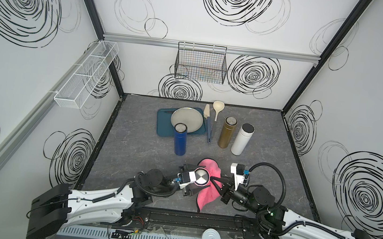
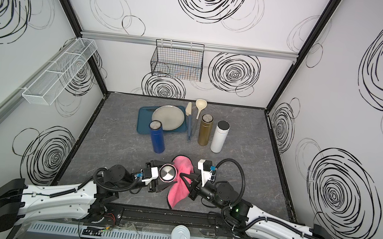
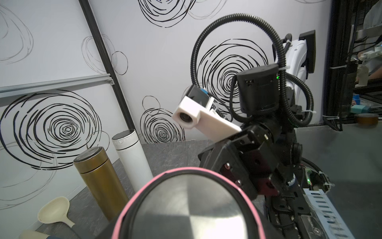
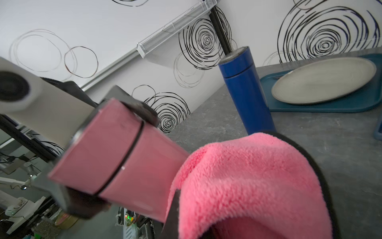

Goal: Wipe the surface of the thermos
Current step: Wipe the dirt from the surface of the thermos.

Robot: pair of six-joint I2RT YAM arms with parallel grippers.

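The pink thermos [image 4: 115, 153] looks smooth and slightly glossy, its lid [image 3: 186, 207] brushed metal (radial sheen). The pink cloth [image 4: 248, 182] is fluffy; the worktop [image 1: 133, 147] matt grey.

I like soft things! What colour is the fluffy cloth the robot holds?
Pink. The fluffy pink cloth shows best in the right wrist view.

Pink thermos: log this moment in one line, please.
left gripper: shut on pink thermos | right gripper: shut on pink cloth | contact: cloth against thermos side | phase: wiping
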